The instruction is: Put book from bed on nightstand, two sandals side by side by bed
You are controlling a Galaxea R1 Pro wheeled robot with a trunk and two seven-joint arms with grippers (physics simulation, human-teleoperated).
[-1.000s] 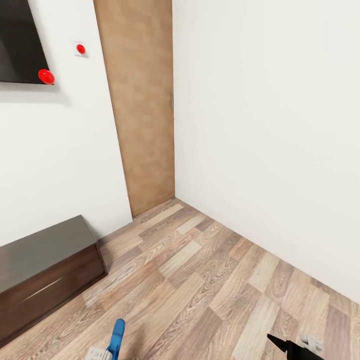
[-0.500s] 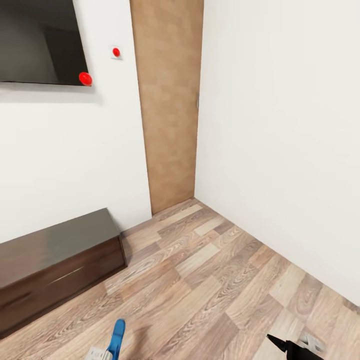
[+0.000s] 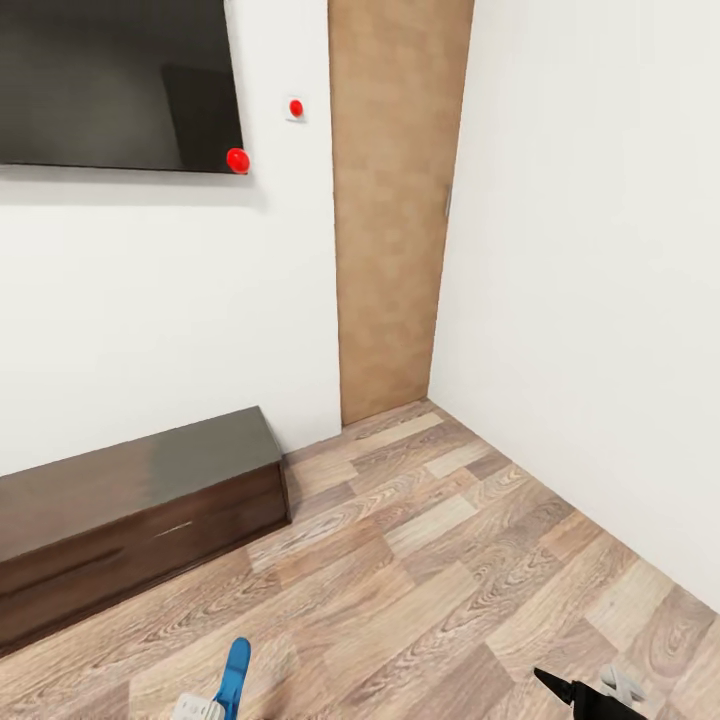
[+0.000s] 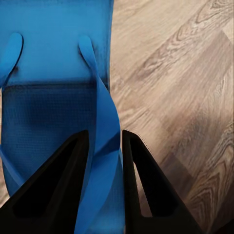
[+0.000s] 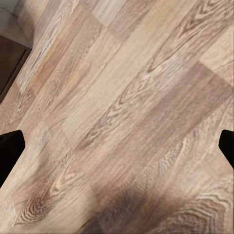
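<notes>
One bright blue sandal [image 4: 48, 63] hangs in my left gripper [image 4: 105, 146], whose two black fingers are shut on its strap. In the head view the same sandal [image 3: 234, 676] pokes up at the bottom edge, above the wood-plank floor [image 3: 450, 560]. My right gripper [image 5: 117, 146] is open over bare floor, its fingertips far apart with nothing between them. One of its black fingers [image 3: 562, 689] shows at the lower right of the head view. The book, the bed, the nightstand and the other sandal are out of view.
A long low dark brown cabinet [image 3: 130, 500] stands against the white wall at left, under a dark wall screen [image 3: 110, 80]. A closed wooden door [image 3: 395, 210] sits in the room's corner, with a white wall to its right.
The whole head view has swung left, so the door, cabinet and screen have shifted right in the picture. Both grippers and the sandal keep their places in the frame.
</notes>
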